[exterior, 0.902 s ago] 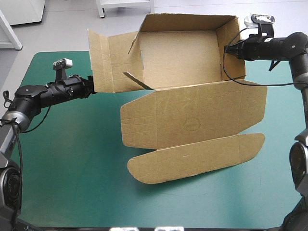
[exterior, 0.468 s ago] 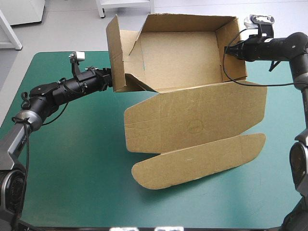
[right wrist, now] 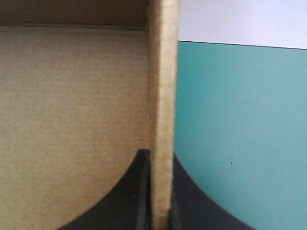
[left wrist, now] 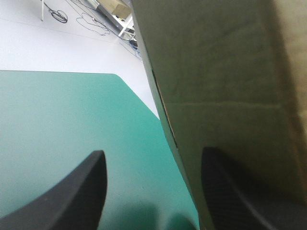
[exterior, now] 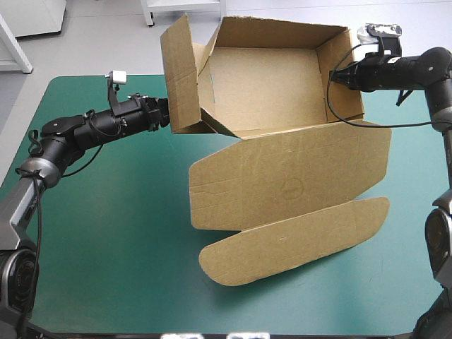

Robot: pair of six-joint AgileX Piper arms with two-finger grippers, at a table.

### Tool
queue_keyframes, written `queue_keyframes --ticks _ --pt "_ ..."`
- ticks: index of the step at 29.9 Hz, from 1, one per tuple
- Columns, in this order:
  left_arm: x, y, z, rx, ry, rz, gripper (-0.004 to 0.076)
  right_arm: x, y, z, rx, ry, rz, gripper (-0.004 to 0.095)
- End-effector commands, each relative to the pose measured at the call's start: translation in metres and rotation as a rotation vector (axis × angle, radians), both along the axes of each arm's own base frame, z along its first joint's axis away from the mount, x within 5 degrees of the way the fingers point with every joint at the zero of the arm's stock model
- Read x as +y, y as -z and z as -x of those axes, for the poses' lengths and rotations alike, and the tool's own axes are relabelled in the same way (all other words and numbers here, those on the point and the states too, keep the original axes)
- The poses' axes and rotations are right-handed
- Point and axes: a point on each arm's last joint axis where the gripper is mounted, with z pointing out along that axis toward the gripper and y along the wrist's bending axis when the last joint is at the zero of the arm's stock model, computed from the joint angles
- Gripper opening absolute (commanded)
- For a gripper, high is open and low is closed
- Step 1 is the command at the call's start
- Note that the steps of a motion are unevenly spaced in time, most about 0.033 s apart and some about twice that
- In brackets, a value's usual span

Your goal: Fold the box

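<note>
The brown box [exterior: 272, 88] stands at the table's far side with its back and right walls raised, its lid [exterior: 289, 176] lying flat toward the front. My left gripper [exterior: 166, 113] is open at the left side flap [exterior: 180, 70], which stands nearly upright. In the left wrist view that flap [left wrist: 225, 72] leans against one finger [left wrist: 230, 191], its edge inside the open gripper [left wrist: 153, 152]. My right gripper [exterior: 333, 76] is shut on the box's right wall [right wrist: 163, 72], the board's edge pinched in the gripper [right wrist: 160, 155].
The lid's rounded tuck flap [exterior: 296, 240] reaches toward the table's front. Bare teal-green cover [exterior: 106, 233] spreads at the left and front. The box's back wall hangs past the table's far edge.
My left gripper has moved right toward the box, swinging the left side flap from spread out flat to nearly upright. The lid's left edge has shifted slightly right. The right gripper has kept its hold.
</note>
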Motion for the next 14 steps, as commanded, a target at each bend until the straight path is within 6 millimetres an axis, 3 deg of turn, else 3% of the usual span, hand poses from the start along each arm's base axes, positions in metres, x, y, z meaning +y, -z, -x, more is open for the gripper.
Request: queue_keyframes --ticks 1,9,14 --pt "-0.011 -0.051 0.011 -0.103 0.018 0.187 0.0423 0.000 -0.039 0.015 -0.140 0.043 -0.045 -0.0013" --pt "-0.039 -0.066 0.014 -0.148 0.023 0.132 0.0423 -0.001 -0.038 0.014 -0.133 0.060 -0.053 -0.0013" --pt "-0.049 -0.060 0.009 -0.146 -0.066 -0.018 0.0424 -0.001 -0.038 0.014 -0.126 0.062 -0.060 -0.0013"
